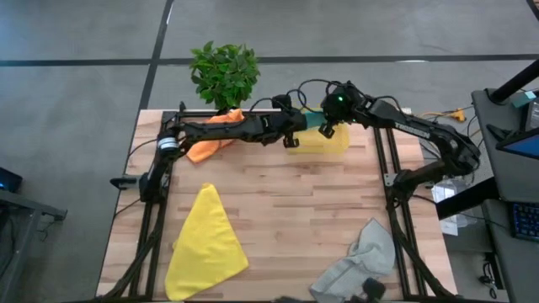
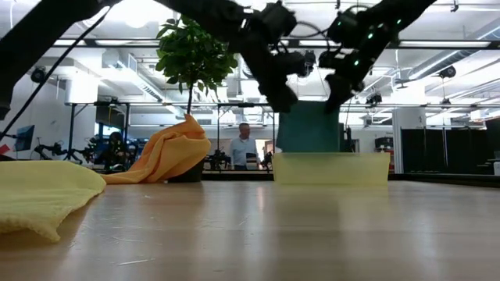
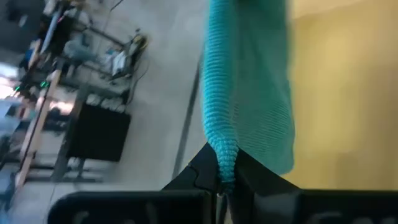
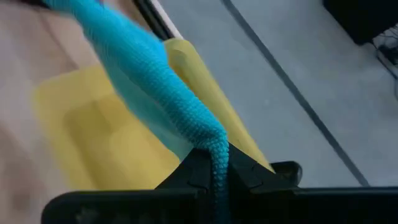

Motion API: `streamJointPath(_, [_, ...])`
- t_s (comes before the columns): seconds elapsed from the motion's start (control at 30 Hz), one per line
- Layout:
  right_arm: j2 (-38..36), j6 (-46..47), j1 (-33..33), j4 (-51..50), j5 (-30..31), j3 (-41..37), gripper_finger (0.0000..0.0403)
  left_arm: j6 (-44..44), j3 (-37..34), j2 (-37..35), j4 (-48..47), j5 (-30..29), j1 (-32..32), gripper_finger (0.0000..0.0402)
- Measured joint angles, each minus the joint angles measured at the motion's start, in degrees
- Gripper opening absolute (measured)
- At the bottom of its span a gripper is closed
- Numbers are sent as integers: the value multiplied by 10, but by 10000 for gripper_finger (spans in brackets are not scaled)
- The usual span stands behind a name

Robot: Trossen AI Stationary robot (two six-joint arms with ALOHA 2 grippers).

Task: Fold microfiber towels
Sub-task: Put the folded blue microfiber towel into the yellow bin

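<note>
The teal towel (image 2: 308,126) hangs between my two grippers above the translucent yellow bin (image 2: 332,168) at the table's far middle; its lower part goes down behind the bin's rim. My left gripper (image 2: 284,99) is shut on its left top end and my right gripper (image 2: 338,95) on its right top end. The orange towel (image 1: 215,135) lies bunched at the far left, by the plant pot. The yellow towel (image 1: 206,244) lies flat at the near left. The light grey towel (image 1: 362,257) lies crumpled at the near right. My left gripper pinches a thick rolled edge of the teal towel (image 3: 224,157) between its two fingers, coming from above and slanting down. The cloth hangs below the fingers over the bin. My right gripper pinches the towel's other bunched top edge (image 4: 217,157) between its two fingers, slanting down from above. The cloth runs fairly taut from it toward the left gripper, above the bin (image 4: 106,143).
A potted plant (image 1: 225,74) stands at the far edge behind the orange towel. Bare wooden tabletop (image 1: 303,202) lies in the middle. A person (image 2: 244,148) stands far off in the room beyond the table.
</note>
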Motion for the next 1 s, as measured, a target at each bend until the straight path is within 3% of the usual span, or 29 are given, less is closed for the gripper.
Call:
streamJointPath(0.17, [52,-13,-31,62,8,23,12,11,0,3,49,-7,43,0])
streamJointPath(0.47, [82,-59,-65,125,40,57,12,149,2,12,173,-9,63,0])
streamJointPath(0.77, [139,-64,-68,84,36,54,12,161,-5,64,133,-10,60,0])
streamJointPath(1.0, [121,-48,-66,62,6,24,12,154,-5,60,125,-13,44,0])
